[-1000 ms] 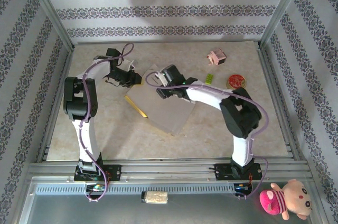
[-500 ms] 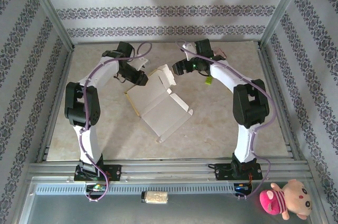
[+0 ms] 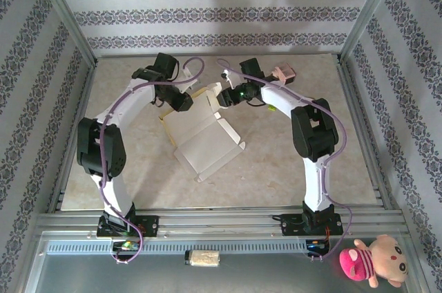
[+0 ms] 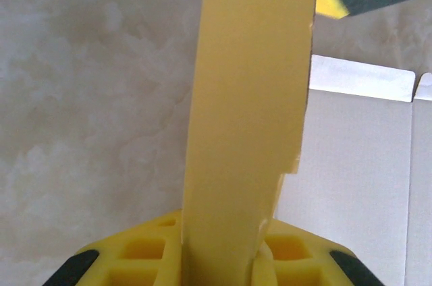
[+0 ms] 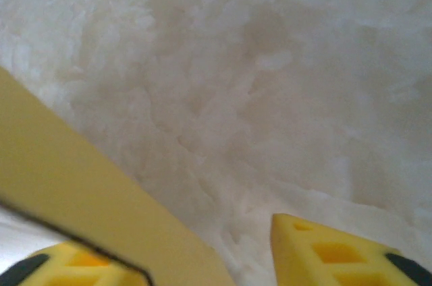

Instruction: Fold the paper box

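The paper box (image 3: 207, 144) lies unfolded mid-table, white side up, with its far flaps raised. My left gripper (image 3: 183, 103) is at the box's far left corner. In the left wrist view it (image 4: 223, 255) is shut on an upright yellow flap (image 4: 250, 97), with the white panel (image 4: 358, 164) lying to the right. My right gripper (image 3: 222, 97) is at the far right flap. In the right wrist view it (image 5: 209, 262) stands open: a yellow flap (image 5: 81, 191) rests against one finger (image 5: 67, 264), and bare table shows before the other finger (image 5: 324, 252).
A small pink box-like item (image 3: 283, 73) sits at the back right of the table (image 3: 138, 182). Metal frame posts and patterned walls close in the sides and back. A pink plush toy (image 3: 373, 260) lies below the table's near edge.
My right gripper left the middle of the box, swung to the far flaps and narrowed its jaws. The left arm rose, and the box shifted with its far flaps lifted.
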### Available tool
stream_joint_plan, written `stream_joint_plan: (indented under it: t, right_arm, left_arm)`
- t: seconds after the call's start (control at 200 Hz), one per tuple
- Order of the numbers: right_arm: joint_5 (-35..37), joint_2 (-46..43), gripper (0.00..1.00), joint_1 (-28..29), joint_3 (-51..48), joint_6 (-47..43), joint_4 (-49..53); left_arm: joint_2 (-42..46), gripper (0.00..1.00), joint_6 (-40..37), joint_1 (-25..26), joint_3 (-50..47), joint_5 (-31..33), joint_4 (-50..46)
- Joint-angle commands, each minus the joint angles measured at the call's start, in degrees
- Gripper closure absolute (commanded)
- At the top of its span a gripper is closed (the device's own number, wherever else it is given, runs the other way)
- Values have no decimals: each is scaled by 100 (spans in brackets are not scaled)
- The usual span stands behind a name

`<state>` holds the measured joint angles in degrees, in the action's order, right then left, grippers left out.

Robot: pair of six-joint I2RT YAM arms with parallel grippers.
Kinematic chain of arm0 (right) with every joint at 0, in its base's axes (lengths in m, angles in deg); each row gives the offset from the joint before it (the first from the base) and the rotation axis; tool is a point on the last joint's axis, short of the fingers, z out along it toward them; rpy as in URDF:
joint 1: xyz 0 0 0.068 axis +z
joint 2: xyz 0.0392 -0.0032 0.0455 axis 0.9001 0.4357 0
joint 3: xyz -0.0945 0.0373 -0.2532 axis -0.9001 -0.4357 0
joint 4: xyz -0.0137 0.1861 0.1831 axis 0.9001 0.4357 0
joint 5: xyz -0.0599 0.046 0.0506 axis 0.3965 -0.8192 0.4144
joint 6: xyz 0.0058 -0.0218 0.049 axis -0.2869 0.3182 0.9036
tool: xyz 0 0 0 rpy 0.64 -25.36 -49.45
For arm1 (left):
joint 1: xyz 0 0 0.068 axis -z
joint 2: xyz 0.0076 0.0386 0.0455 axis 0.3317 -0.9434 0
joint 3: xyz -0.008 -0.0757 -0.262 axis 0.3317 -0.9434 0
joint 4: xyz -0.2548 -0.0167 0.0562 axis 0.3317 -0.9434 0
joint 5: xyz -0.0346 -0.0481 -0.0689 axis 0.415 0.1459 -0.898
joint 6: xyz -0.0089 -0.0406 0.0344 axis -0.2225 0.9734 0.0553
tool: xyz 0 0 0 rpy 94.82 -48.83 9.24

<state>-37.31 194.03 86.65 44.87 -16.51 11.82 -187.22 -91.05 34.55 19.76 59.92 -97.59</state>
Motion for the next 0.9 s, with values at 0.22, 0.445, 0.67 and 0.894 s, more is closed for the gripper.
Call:
stream_joint_plan:
  t: [0.22, 0.445, 0.67, 0.894]
  right_arm:
    - [779, -313, 77, 398, -726, 708, -773]
    - [1083, -500, 73, 738, -1013, 1323, -979]
    - [1521, -724, 58, 577, -724, 727, -597]
    - [1313, -632, 74, 447, -541, 777, -520]
  left_arm:
    - [260, 97, -12, 176, -376, 648, 772]
    - [391, 97, 131, 401, -806, 1022, 1365]
    - [338, 96, -183, 527, -890, 1330, 1258]
    - [308, 96, -236, 612, -872, 1428, 1278]
